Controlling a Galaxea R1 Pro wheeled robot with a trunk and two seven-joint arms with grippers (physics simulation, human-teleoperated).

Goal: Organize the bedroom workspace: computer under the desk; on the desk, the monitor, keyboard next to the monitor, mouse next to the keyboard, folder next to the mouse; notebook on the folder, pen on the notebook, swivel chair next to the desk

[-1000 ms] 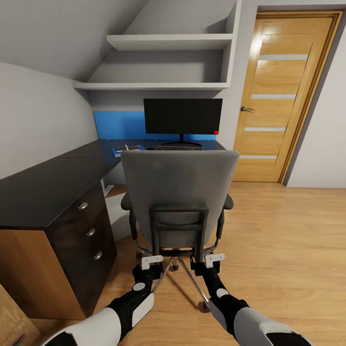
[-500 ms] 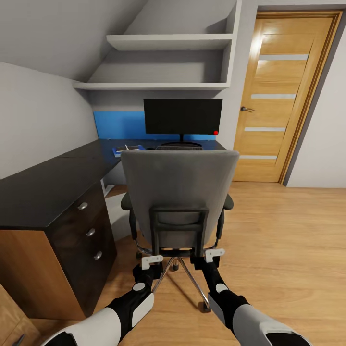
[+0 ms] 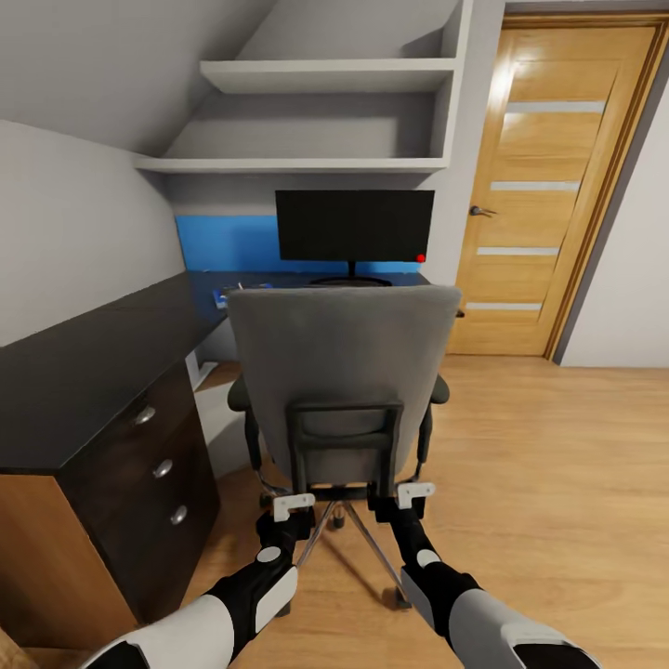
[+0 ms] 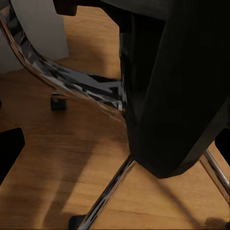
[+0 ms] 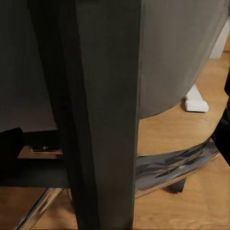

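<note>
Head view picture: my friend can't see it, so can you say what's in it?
A gray swivel chair seen from behind faces a black desk with a dark monitor on it. Both robot grippers, left and right, reach toward the chair's back frame near the seat. A wooden door stands to the right.

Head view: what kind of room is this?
Likely a home study corner, possibly in a bedroom: a dark desk carrying a monitor, a grey swivel chair facing it, and wall shelves under a sloped ceiling. A wooden door and wood flooring suggest a house rather than an office.
</note>
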